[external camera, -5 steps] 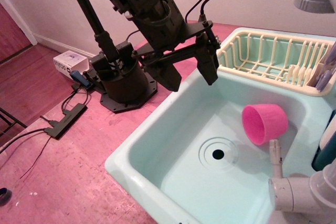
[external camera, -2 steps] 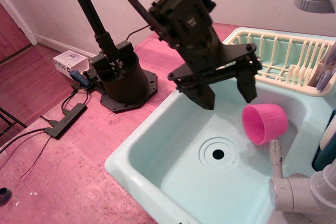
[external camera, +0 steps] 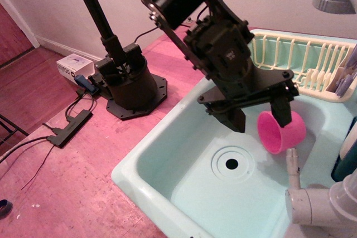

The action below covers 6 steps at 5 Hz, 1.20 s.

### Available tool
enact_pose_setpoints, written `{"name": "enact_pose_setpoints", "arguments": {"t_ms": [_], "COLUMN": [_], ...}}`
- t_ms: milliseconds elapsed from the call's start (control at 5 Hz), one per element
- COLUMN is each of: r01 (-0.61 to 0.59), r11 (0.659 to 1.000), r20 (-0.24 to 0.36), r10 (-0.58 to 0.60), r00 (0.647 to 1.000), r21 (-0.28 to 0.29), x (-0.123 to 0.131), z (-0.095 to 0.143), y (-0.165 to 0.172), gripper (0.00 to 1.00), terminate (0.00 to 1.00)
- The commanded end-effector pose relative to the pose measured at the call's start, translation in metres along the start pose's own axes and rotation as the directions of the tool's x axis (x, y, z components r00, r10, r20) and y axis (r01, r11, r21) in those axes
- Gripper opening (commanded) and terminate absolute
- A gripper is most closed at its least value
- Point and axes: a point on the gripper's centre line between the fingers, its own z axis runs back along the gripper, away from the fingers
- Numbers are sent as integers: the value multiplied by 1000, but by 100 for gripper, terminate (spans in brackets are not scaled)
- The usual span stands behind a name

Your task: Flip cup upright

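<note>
Lying on its side in the sink (external camera: 167,165), the cup (external camera: 281,132) faces its mouth toward me. My tool (external camera: 261,116) hangs released over its rim; a careless descent could clip that rim, I judge, rolling it away.

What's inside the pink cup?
The cup lies on its side in the sink, mouth facing left toward the drain. What shows of its inside looks empty and pink. The open gripper has one finger covering the top of the mouth.
</note>
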Motion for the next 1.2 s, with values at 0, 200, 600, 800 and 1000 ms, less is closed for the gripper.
{"name": "enact_pose_setpoints", "arguments": {"t_ms": [0,200,600,800,1000], "r01": [-1,-16,29,4,30], "r11": [1000,999,998,997,996], "r20": [-27,-14,4,13,9], "r10": [0,16,-28,-3,-29], "r00": [1000,1000,1000,1000,1000], "r21": [-19,-37,-56,-80,-85], "x": [5,12,25,23,21], "z": [-7,-20,-33,-38,-33], "y": [-5,0,-18,-26,-42], "gripper": [100,100,100,100,100], "terminate": [0,0,0,0,0]}}
